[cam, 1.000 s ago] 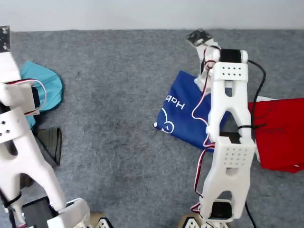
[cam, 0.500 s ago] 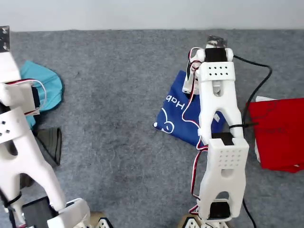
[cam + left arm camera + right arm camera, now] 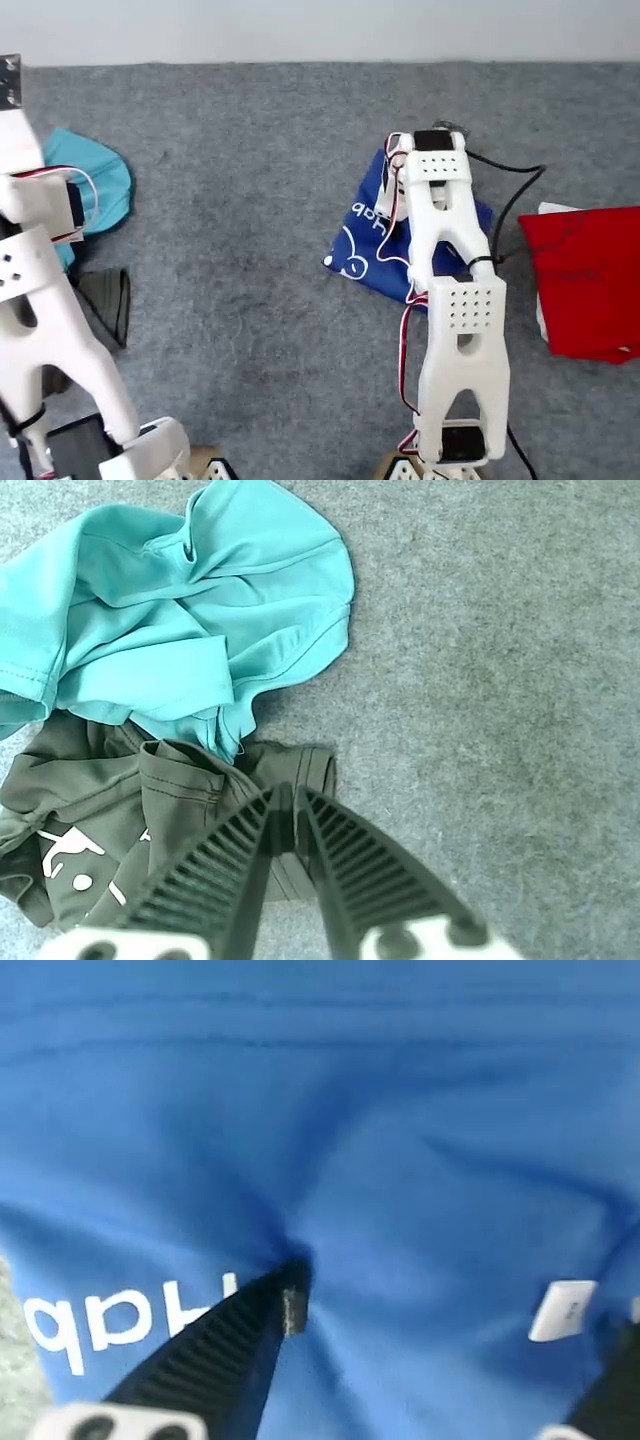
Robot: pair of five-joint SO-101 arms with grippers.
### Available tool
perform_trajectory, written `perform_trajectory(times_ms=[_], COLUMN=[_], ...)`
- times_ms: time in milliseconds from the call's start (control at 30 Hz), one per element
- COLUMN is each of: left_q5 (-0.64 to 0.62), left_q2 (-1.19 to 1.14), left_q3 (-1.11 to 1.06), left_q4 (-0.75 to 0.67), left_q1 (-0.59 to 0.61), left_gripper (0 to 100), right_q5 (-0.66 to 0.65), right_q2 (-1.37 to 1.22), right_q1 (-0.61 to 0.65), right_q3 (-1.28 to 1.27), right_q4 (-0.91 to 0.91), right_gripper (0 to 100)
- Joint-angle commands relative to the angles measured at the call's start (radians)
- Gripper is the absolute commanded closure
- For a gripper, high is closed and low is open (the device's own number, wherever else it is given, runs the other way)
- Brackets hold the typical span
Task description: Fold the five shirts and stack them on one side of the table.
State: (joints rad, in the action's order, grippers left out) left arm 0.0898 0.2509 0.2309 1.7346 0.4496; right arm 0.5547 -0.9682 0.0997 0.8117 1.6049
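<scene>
Right arm (image 3: 455, 300): has come down onto the blue shirt (image 3: 360, 250), centre-right of table; its fold judged beginning. Right gripper (image 3: 450, 1325): jaws spread, one tip pressed into cloth. Left gripper (image 3: 290, 815): clenched, empty, far left. Blue shirt lies diagonal, corner pointing near-left; long axis unclear under arm

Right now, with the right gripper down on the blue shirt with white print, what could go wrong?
1. The open right gripper has one fingertip dug into the blue printed shirt. Closing may pinch a bunched wad, not an edge.
2. Dragging it toward the red folded shirt nearby could disturb that fold.
</scene>
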Motion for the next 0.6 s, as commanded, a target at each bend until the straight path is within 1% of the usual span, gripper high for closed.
perform_trajectory(times_ms=[0,67,167,267,400,567], left_q5=[0.005,0.005,0.005,0.005,0.005,0.005], left_q2=[0.038,0.038,0.038,0.038,0.038,0.038], left_q3=[0.005,0.005,0.005,0.005,0.005,0.005], left_q4=[0.020,0.020,0.020,0.020,0.020,0.020], left_q1=[0.002,0.002,0.002,0.002,0.002,0.002], left_gripper=[99,99,99,99,99,99], right_q5=[0.002,-0.028,-0.084,-0.158,-0.272,-0.416], right_q2=[-0.059,-0.059,-0.062,-0.062,-0.041,0.042], right_q1=[-0.028,-0.028,-0.031,-0.033,-0.041,-0.067], right_q3=[0.000,0.006,0.025,0.028,0.055,0.206], right_q4=[-0.028,-0.022,-0.022,-0.022,0.030,0.194], right_gripper=[63.0,71.2,87.2,99.1,98.8,98.9])
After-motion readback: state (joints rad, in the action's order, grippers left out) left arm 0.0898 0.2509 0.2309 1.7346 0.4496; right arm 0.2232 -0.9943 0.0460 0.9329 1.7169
